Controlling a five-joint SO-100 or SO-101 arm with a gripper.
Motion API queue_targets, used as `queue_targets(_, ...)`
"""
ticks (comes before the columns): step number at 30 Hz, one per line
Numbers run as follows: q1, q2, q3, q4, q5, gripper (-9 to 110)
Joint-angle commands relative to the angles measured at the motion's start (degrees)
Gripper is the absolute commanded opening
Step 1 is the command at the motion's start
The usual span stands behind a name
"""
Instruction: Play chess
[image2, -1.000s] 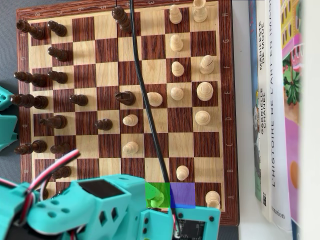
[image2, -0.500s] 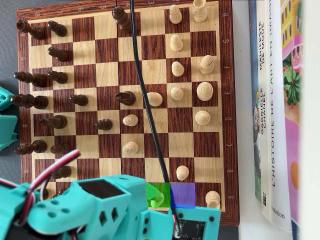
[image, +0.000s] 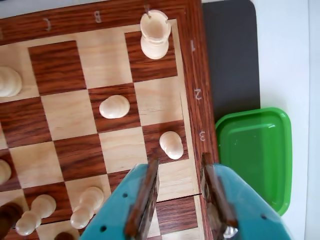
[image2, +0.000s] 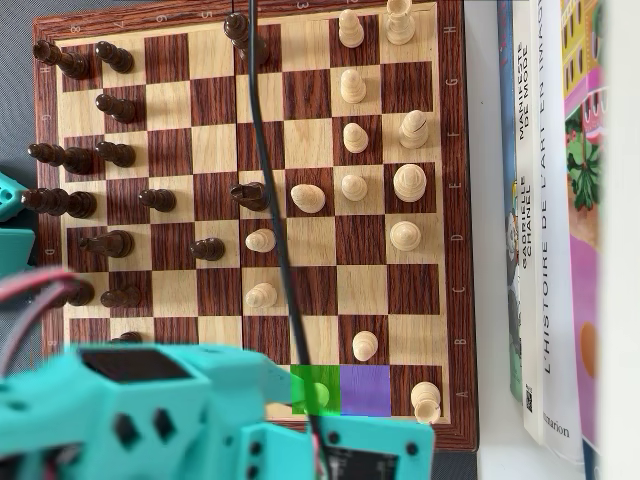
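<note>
In the wrist view my gripper (image: 179, 169) is open, its brown-lined fingers (image: 145, 192) straddling a bare light square at the chessboard's edge (image: 196, 80). Just ahead of the fingertips stands a white pawn (image: 171, 145), apart from both. Farther on are another white pawn (image: 114, 106) and the white rook (image: 155, 33) in the corner. In the overhead view the nearest pawn (image2: 318, 394) sits on a green-tinted square beside a purple-tinted one (image2: 366, 390). The teal arm (image2: 170, 415) covers the board's lower left and hides the fingers there.
A green plastic tray (image: 255, 155) lies off the board to the right in the wrist view, on a dark mat (image: 230, 55). Dark pieces (image2: 75, 155) line the overhead view's left side, white ones (image2: 408, 182) the right. A black cable (image2: 272, 220) crosses the board. Books (image2: 545, 220) stand right.
In the overhead view the arm has swung left and looms larger, covering more of the lower left corner. The cable has shifted left. No piece has moved.
</note>
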Motion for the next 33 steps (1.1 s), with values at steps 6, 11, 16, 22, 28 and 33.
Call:
queue_targets(6, -0.1, 14.9, 4.7, 0.0, 0.5, 13)
queue_targets(11, -0.1, 24.1, 9.7, 0.0, 0.5, 13)
queue_targets(16, -2.8, 33.2, 16.3, -0.7, 0.6, 13)
queue_targets(22, -7.0, 46.0, 26.5, -0.7, 4.0, 13)
queue_targets(28, -9.2, 59.9, 38.9, -0.8, 4.0, 13)
queue_targets(33, -12.3, 69.7, 49.0, -6.2, 4.0, 13)
